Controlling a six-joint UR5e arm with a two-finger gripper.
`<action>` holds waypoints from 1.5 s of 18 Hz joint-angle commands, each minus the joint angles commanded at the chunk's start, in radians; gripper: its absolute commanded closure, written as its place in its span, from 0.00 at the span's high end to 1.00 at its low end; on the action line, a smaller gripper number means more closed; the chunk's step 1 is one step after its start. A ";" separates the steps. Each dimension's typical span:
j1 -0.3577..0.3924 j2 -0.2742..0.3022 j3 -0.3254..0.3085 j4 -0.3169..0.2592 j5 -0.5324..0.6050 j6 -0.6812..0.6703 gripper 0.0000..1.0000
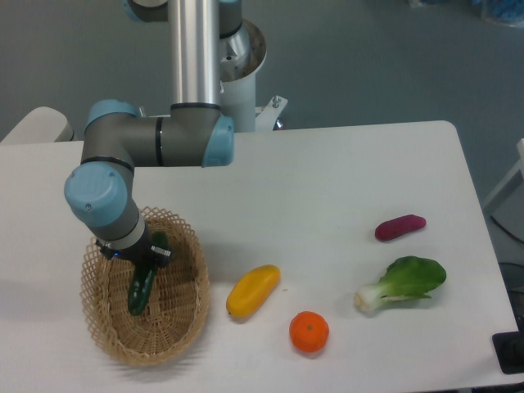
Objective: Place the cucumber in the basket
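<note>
The dark green cucumber (141, 291) is over the inside of the oval wicker basket (187, 307) at the table's front left. It slants from upper right to lower left. My gripper (147, 257) points down into the basket and its dark fingers close around the cucumber's upper half. The blue and grey wrist hides most of the fingers. I cannot tell whether the cucumber's lower end touches the basket floor.
A yellow vegetable (252, 291) lies just right of the basket. An orange (309, 332) sits near the front edge. A leafy bok choy (403, 283) and a purple vegetable (400, 227) lie at the right. The arm's base stands at the back.
</note>
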 joint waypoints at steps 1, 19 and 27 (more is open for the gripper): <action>0.000 0.000 0.009 0.000 0.000 0.011 1.00; 0.363 0.190 0.095 -0.023 0.081 0.785 1.00; 0.587 0.235 0.065 -0.023 0.038 1.310 1.00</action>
